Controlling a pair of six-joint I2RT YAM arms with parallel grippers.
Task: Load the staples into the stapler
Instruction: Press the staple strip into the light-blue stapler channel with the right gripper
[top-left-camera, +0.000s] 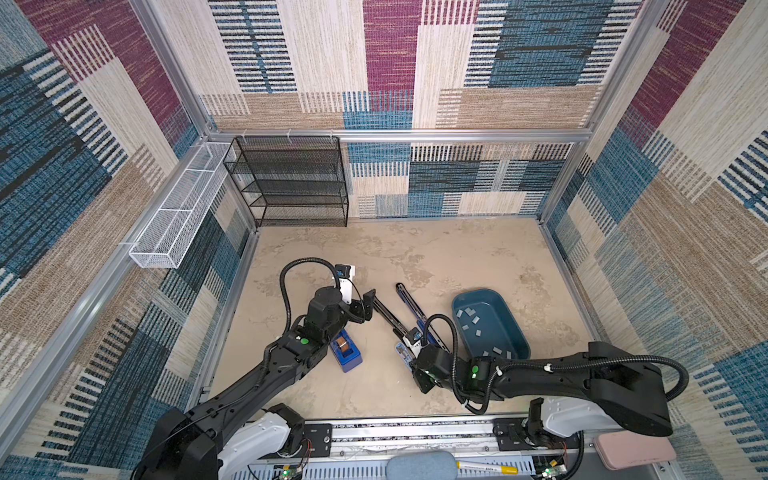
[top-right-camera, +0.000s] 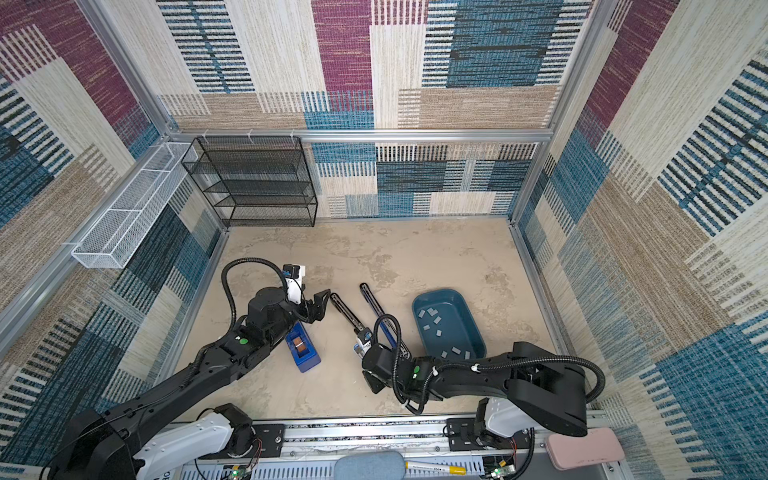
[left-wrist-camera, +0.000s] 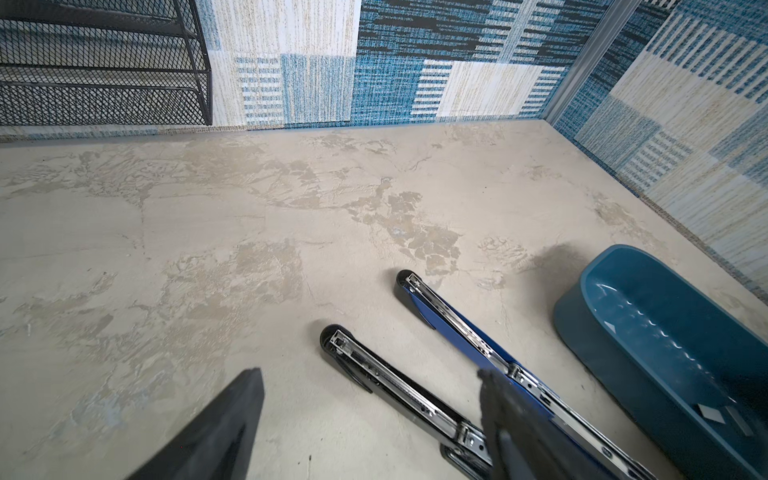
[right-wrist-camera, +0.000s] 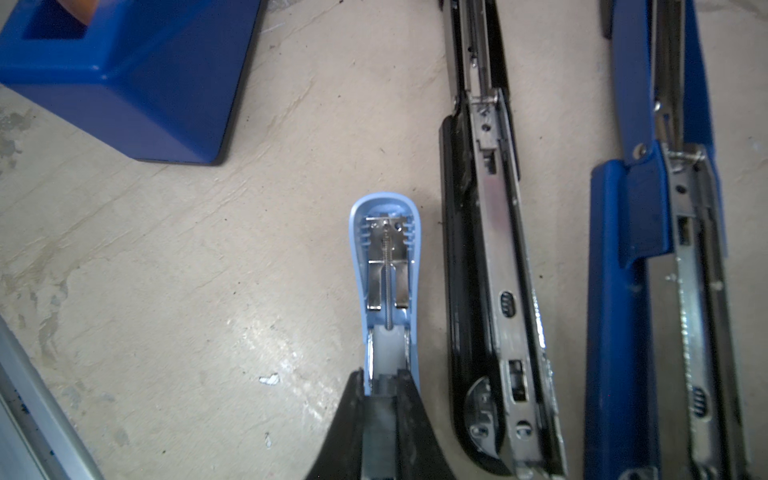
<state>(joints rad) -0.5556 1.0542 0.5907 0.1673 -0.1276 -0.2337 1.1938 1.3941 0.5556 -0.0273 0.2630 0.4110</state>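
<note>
On the mottled beige tabletop (top-left-camera: 415, 249), in both top views:
- A dark-teal oblong plastic tray (top-left-camera: 516, 324) sat right of centre. It held the staples (top-left-camera: 473, 322), small flat light-grey strips scattered loose over its floor.
- A long black stapler (top-left-camera: 388, 318) lay hinged open flat.
- A long dark-blue stapler (top-left-camera: 409, 301), likewise open, lay between the black one and the tray.
- A small light-blue stapler (top-left-camera: 401, 350) was clamped in the right gripper (top-left-camera: 409, 360). The staples lay well apart from those jaws, beyond both long staplers.
- The left gripper (top-left-camera: 365, 308), jaws apart, was held in the air, well above the black stapler. The two were not in contact.
- A blue tape dispenser (top-left-camera: 347, 353) sat beside that arm.

Left wrist view: the left gripper (left-wrist-camera: 370, 374) had its fingers spread wide, one overlapping the two long staplers. A few staples (left-wrist-camera: 710, 413) lay inside the tray (left-wrist-camera: 582, 299), off to one side of the jaws.

Right wrist view: the right gripper (right-wrist-camera: 380, 384) was closed on one end of the light-blue stapler (right-wrist-camera: 384, 257), whose spring and metal parts were exposed. The black stapler (right-wrist-camera: 490, 291) and dark-blue stapler (right-wrist-camera: 623, 311) lay alongside it.
</note>
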